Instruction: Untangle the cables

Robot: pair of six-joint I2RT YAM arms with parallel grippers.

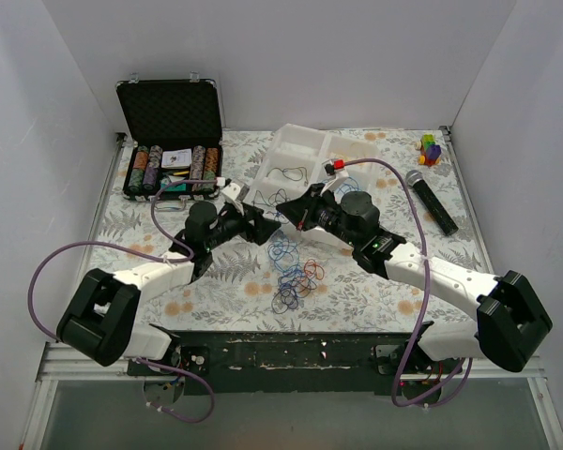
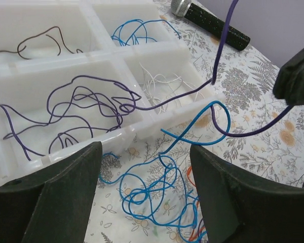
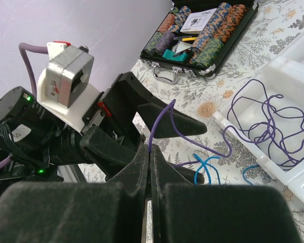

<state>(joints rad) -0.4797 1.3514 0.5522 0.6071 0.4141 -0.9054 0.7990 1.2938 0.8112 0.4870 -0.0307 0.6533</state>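
A loose tangle of blue, orange and dark cables (image 1: pixel 296 272) lies on the floral cloth in front of the white tray (image 1: pixel 352 150). In the left wrist view my left gripper (image 2: pixel 144 167) is open and empty, with blue cable loops (image 2: pixel 142 197) on the cloth between its fingers. My right gripper (image 3: pixel 149 152) is shut on a thin purple cable (image 3: pixel 155 126). It holds that cable slack above the cloth, and the cable runs back into a tray compartment (image 2: pixel 177 98). In the top view the left gripper (image 1: pixel 260 223) and right gripper (image 1: pixel 286 211) are close together at the tray's near edge.
The tray's compartments hold sorted cables: purple (image 2: pixel 76 106), blue (image 2: pixel 142 30), dark (image 2: pixel 40 45) and white (image 2: pixel 162 81). An open black case of poker chips (image 1: pixel 174 169) stands at the back left. A microphone (image 1: pixel 432 202) and a coloured block toy (image 1: pixel 431 148) lie at the right.
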